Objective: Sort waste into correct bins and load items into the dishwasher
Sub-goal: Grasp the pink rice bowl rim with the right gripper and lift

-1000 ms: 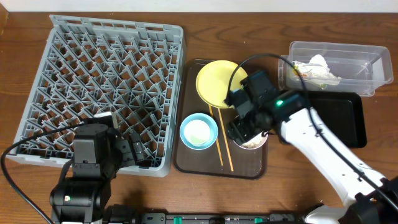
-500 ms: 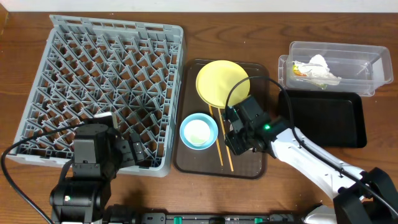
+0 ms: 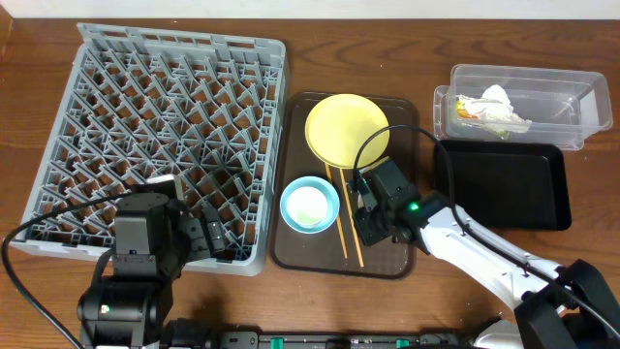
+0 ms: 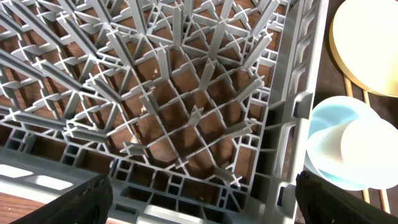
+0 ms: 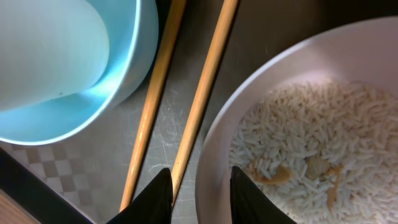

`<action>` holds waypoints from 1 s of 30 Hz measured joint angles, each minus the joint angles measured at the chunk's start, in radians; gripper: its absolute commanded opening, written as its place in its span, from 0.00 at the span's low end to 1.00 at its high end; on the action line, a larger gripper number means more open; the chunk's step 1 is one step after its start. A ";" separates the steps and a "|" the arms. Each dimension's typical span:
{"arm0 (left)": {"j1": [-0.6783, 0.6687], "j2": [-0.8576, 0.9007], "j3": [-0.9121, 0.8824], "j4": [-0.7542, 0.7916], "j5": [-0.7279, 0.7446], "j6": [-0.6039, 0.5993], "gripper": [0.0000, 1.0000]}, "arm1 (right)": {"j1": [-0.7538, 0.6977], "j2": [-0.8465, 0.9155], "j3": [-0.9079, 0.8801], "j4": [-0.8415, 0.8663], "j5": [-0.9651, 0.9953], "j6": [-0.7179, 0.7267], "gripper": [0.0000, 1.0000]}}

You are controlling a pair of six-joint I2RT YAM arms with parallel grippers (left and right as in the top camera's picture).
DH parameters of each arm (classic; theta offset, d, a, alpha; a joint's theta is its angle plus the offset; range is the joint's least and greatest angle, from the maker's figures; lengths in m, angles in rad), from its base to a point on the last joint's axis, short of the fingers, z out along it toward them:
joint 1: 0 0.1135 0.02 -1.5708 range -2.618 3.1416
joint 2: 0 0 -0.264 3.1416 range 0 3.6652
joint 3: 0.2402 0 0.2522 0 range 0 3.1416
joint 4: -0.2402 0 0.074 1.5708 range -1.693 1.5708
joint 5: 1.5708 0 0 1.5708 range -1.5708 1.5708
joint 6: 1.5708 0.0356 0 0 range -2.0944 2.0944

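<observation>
My right gripper [image 5: 200, 186] straddles the rim of the white bowl [image 5: 214, 143] on the brown tray. One finger is inside over the rice crumbs [image 5: 311, 124], the other outside beside the chopsticks [image 5: 202, 93]. A sliver of tray shows between the outer finger and the rim, so contact is unclear. In the overhead view the right gripper [image 3: 376, 215] covers that bowl. Left of the chopsticks [image 3: 347, 218] sits the light blue bowl [image 3: 290, 207] with the white cup [image 4: 370, 152] in it. The yellow plate [image 3: 346, 128] lies behind. My left gripper [image 4: 208, 199] hangs open over the dishwasher rack's [image 3: 160, 126] near right corner.
The brown serving tray [image 3: 387, 260] holds the dishes. At the back right, a clear tub [image 3: 567, 97] contains the crumpled napkin [image 3: 496, 100] and the wrapper [image 3: 467, 112]. The black tray [image 3: 504, 184] lies in front of it, close to my right arm.
My right gripper has dropped lower onto the white bowl's left rim and its jaws have narrowed around it. The left arm has not moved.
</observation>
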 measured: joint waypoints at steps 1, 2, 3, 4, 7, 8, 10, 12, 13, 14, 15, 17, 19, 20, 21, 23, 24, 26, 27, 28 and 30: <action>0.000 0.000 0.000 0.000 0.000 0.000 0.94 | 0.000 0.000 -0.003 0.001 0.002 0.000 0.26; 0.000 0.000 0.000 0.000 0.000 0.000 0.94 | 0.000 0.000 -0.006 0.003 0.002 0.000 0.26; 0.000 0.000 0.000 0.000 0.000 0.000 0.94 | 0.000 0.000 -0.009 0.003 0.003 0.002 0.25; 0.000 0.000 0.000 0.000 0.000 0.000 0.94 | 0.000 0.000 -0.011 0.005 0.003 0.003 0.25; 0.000 0.000 0.000 0.000 0.000 0.000 0.94 | 0.000 0.000 -0.014 0.006 0.003 0.006 0.22; 0.000 0.000 0.000 0.000 0.000 0.000 0.94 | 0.000 0.000 -0.015 0.007 0.006 0.007 0.22; 0.000 0.000 0.000 0.000 0.000 0.000 0.94 | 0.000 0.000 -0.020 0.008 0.010 0.007 0.16; 0.000 0.000 0.000 0.000 0.000 0.000 0.94 | 0.000 0.000 -0.025 0.008 0.015 0.010 0.10; 0.000 0.000 0.000 0.000 0.000 0.000 0.94 | 0.000 0.000 -0.026 0.011 0.018 0.008 0.08; 0.000 0.000 0.000 0.000 0.000 0.000 0.94 | 0.000 0.000 -0.026 0.016 0.022 0.008 0.06; 0.000 0.000 0.000 0.000 0.000 0.000 0.94 | 0.000 0.000 -0.026 0.024 0.027 0.008 0.01; 0.000 0.000 0.000 0.000 0.000 0.000 0.94 | 0.000 -0.002 -0.024 0.033 0.040 0.008 0.01; 0.000 0.000 0.000 0.000 0.000 0.000 0.94 | 0.000 -0.010 -0.024 0.033 0.048 0.010 0.01; 0.000 0.000 0.000 0.000 0.000 0.000 0.94 | 0.000 -0.010 -0.024 0.033 0.050 0.010 0.01; 0.000 0.000 0.000 0.000 0.000 0.000 0.94 | 0.000 -0.010 -0.023 0.030 0.050 0.010 0.01; 0.000 0.000 0.000 0.000 0.000 0.000 0.94 | 0.000 -0.010 -0.006 0.004 0.052 0.010 0.01; 0.000 0.000 0.000 0.000 0.000 0.000 0.94 | 0.000 -0.011 0.007 -0.014 0.055 0.011 0.01; 0.000 0.000 0.000 0.000 0.000 0.000 0.94 | -0.002 -0.016 0.035 -0.050 0.054 0.014 0.01; 0.000 0.000 0.000 0.000 0.000 0.000 0.94 | -0.002 -0.023 0.050 -0.063 0.050 0.015 0.01; 0.000 0.000 0.000 -0.001 0.000 0.000 0.94 | -0.003 -0.027 0.067 -0.083 0.041 0.016 0.01; 0.000 0.000 0.000 0.000 0.000 0.000 0.94 | -0.010 -0.047 0.099 -0.103 0.007 0.021 0.01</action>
